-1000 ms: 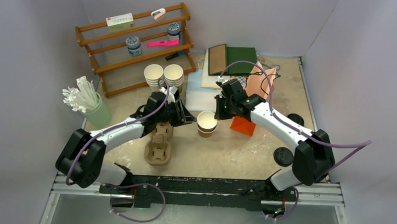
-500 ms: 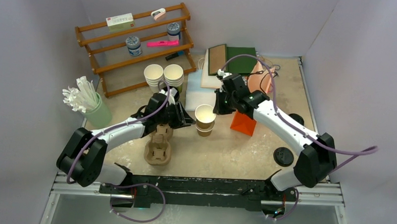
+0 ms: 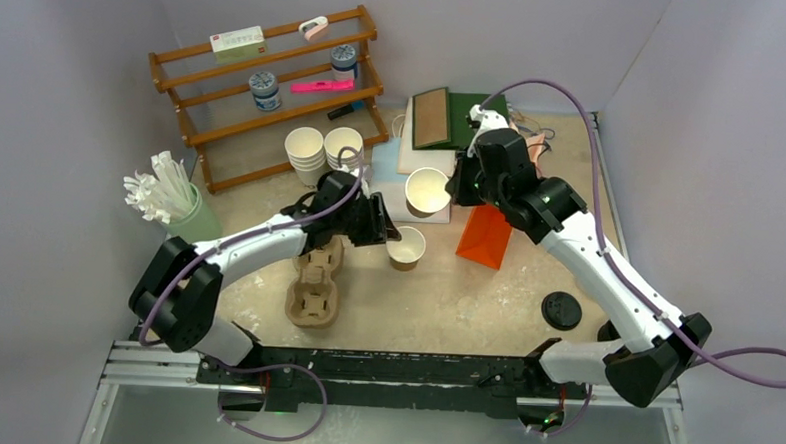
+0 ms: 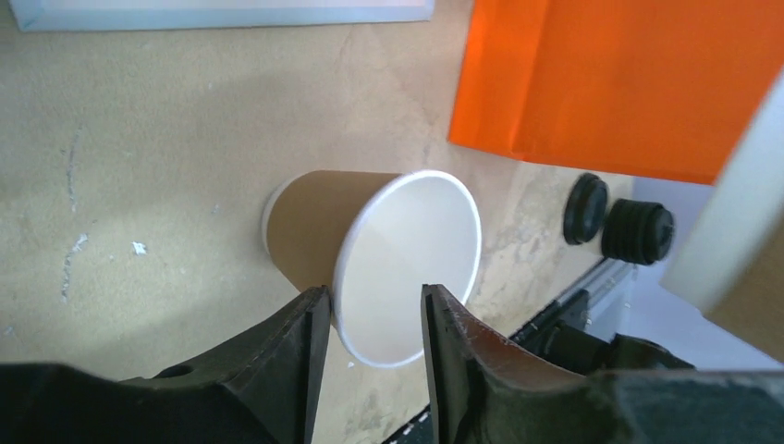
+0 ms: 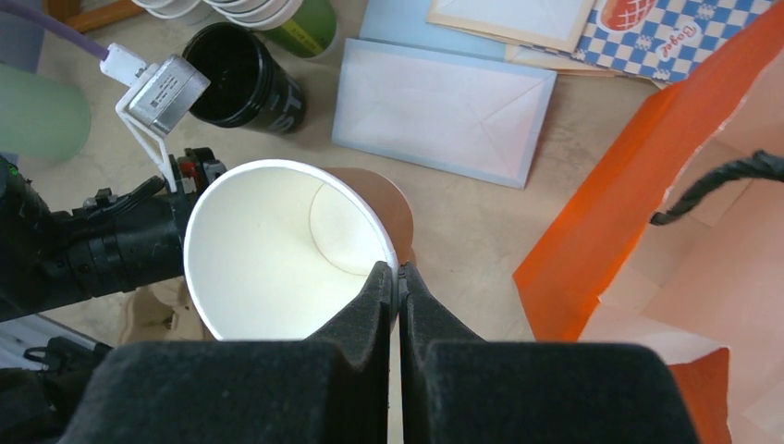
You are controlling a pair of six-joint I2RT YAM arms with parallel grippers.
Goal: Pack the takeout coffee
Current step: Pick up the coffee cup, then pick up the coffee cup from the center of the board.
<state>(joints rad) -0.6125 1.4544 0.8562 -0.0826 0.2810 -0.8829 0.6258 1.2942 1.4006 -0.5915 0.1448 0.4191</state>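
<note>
Scuffed beige tabletop boxed in by pale lilac walls. One kraft cup, brown outside, pale within, white-rimmed, hangs above the tabletop at upper centre, the right claw clenched on its rim. A second kraft cup stands mid-frame, just off the released left claw, jaws apart. The blue-checked paper bears a script word resembling "Bagel"

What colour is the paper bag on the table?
Orange; the bag shows best in right wrist view.
</note>
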